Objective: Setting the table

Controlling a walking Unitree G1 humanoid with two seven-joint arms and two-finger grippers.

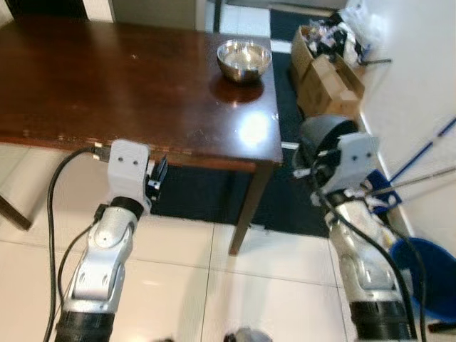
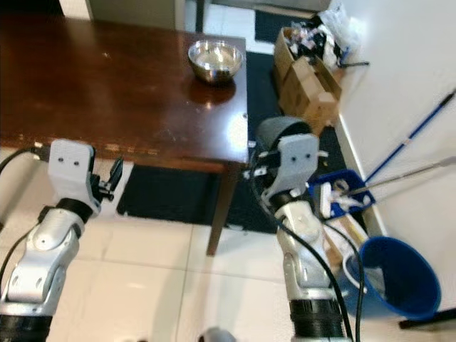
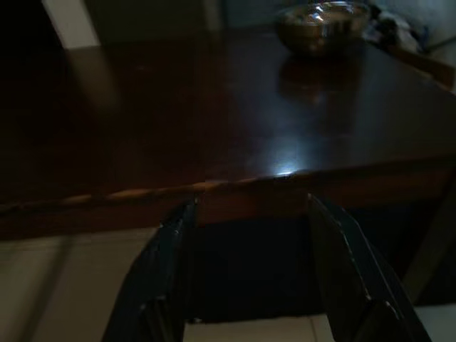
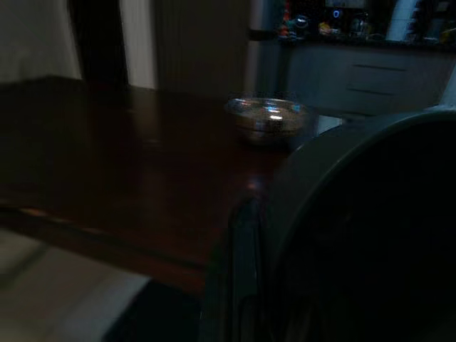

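Observation:
A shiny steel bowl [image 1: 244, 60] stands on the dark wooden table [image 1: 107, 85] near its far right corner. My right gripper [image 1: 311, 169] is shut on the rim of a dark grey bowl [image 1: 324, 135], held in the air just off the table's near right corner, about level with the tabletop. In the right wrist view the dark bowl [image 4: 356, 235] looms large with the steel bowl [image 4: 271, 120] beyond it. My left gripper [image 3: 249, 242] is open and holds nothing. It sits just below the table's front edge [image 3: 214, 187].
Cardboard boxes [image 1: 324, 78] full of clutter stand against the wall to the right of the table. A blue bucket [image 2: 395, 274], a blue crate [image 2: 342, 196] and mop handles [image 1: 427, 149] crowd the right side. A table leg [image 1: 246, 214] stands just in front of a dark rug [image 1: 285, 203].

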